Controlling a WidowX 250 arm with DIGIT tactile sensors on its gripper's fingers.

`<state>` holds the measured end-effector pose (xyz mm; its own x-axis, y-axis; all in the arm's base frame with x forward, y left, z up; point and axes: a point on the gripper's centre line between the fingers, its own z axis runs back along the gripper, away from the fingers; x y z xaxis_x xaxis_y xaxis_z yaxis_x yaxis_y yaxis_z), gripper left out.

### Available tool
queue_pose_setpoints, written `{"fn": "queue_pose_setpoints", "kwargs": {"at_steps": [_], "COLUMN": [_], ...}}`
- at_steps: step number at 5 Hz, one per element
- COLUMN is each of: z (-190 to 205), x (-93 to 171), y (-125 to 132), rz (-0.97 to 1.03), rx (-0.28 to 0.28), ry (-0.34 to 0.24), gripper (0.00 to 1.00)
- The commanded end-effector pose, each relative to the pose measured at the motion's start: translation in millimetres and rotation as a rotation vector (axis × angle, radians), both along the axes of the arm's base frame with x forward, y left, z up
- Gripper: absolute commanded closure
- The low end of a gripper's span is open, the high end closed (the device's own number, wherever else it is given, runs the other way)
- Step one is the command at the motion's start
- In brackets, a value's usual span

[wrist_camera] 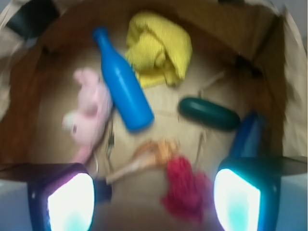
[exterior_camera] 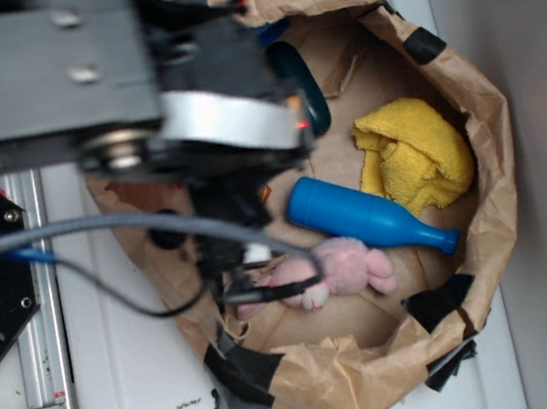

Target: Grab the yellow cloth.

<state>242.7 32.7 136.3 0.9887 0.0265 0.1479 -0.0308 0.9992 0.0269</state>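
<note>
The yellow cloth point(exterior_camera: 416, 153) lies bunched in soft folds at the right side of the brown paper bin point(exterior_camera: 486, 136). In the wrist view the yellow cloth point(wrist_camera: 159, 48) sits at the top centre, far from the fingers. My gripper point(wrist_camera: 153, 199) is open and empty, its two pale pads wide apart at the bottom corners, high above the bin floor. In the exterior view the arm point(exterior_camera: 210, 102) hangs over the bin's left part and hides the gripper tips.
A blue bottle point(exterior_camera: 368, 217) lies beside the cloth, a pink plush bunny point(exterior_camera: 338, 272) below it. The wrist view also shows a red ruffled fabric piece point(wrist_camera: 185, 187), an orange-brown seashell point(wrist_camera: 149, 156), a dark green oval object point(wrist_camera: 209, 113) and a blue object point(wrist_camera: 248, 134).
</note>
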Motion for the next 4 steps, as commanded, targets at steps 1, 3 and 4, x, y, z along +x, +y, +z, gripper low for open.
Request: {"fn": "queue_pose_setpoints", "kwargs": {"at_steps": [1, 3, 4], "z": [-10, -61, -85], "x": [57, 78, 94], "y": [7, 27, 27], "rz": [0.044, 0.129, 0.013], "rx": [0.001, -0.075, -0.071], "ry": [-0.045, -0.002, -0.153], "gripper": [0.0, 0.0, 0.0]}}
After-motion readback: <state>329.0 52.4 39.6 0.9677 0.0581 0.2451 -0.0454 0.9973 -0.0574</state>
